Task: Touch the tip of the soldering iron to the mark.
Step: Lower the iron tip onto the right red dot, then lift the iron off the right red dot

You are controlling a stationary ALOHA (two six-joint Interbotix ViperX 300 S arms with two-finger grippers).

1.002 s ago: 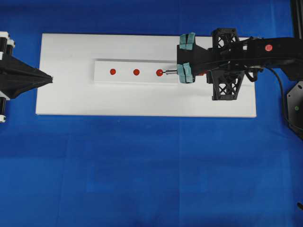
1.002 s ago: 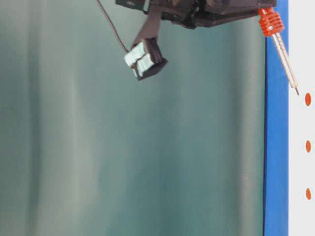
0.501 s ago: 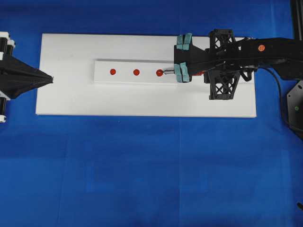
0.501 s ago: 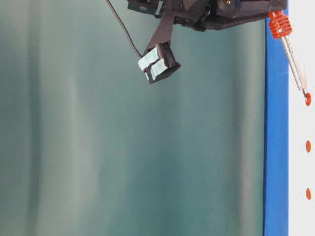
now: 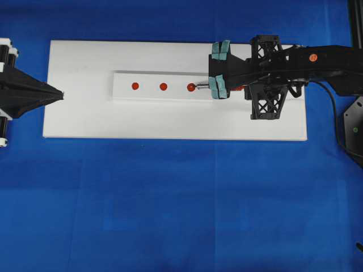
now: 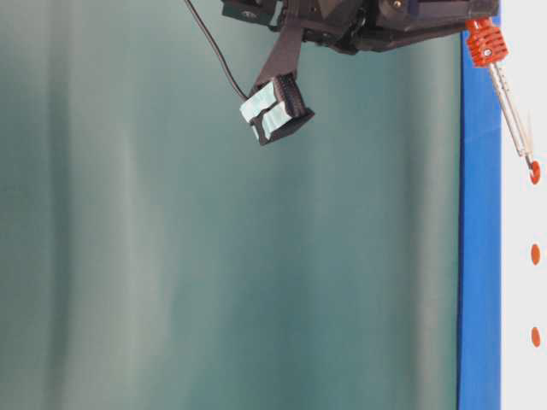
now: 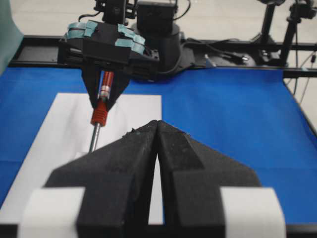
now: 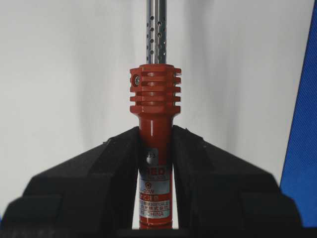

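Looking down from overhead first, we see the right gripper (image 5: 217,69) reaching in over the white board (image 5: 85,119), clenched on the soldering iron (image 5: 199,86), whose tip sits at the rightmost red mark (image 5: 191,87) on the raised white strip (image 5: 147,94); vs a sec ago the gripper has slid left and the tip, then just short of the mark, now meets it, w/ no change over the last half sec. Two more red marks (image 5: 163,86) lie further left on the strip. The left gripper (image 5: 57,94) sits at the board's left edge, well apart, same place as before. At table level (view turned sideways) we see the iron's orange collar (image 6: 482,42) w/ the shaft slanting to the mark (image 6: 534,172), tip touching it; a sec ago it hung clear of the board. In the left wrist view our left gripper's (image 7: 157,130) jaws are pressed together on nothing, and beyond them the iron (image 7: 100,106) hangs from the right gripper (image 7: 105,96), pointing down at the board. In the right wrist view the black fingers (image 8: 99,168) squeeze the red handle (image 8: 154,163) from both sides, perforated metal shaft running up over white.
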